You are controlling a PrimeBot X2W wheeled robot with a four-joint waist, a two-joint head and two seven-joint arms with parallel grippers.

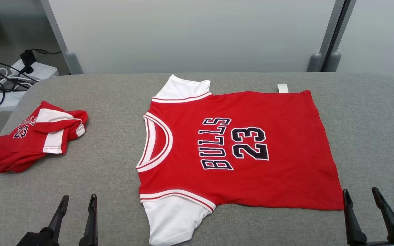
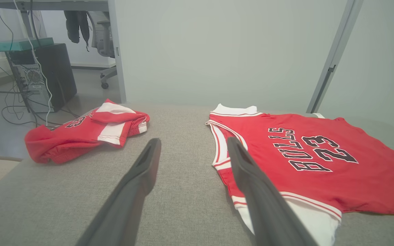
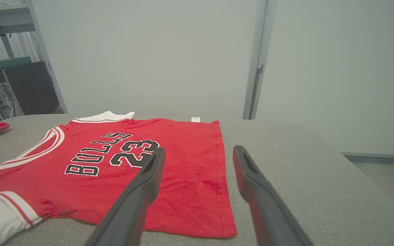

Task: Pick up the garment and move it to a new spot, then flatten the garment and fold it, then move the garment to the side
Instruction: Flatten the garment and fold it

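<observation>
An office-like lab: partition panels [image 1: 190, 34], a computer tower [image 2: 51, 75], a wheeled chair [image 2: 105, 48], a floor power strip [image 1: 39, 70].

Light even and diffuse, seems overhead; bright, no glare. Shadows faint, just a thin one under the garment [image 1: 251, 102] hem on the tabletop [image 1: 115, 85]. Head view sharp. Wrist views wide-angle, verticals lean twd edges. Left end effector [image 2: 193, 140] and right end effector [image 3: 199, 148] look slightly soft close-up.
</observation>
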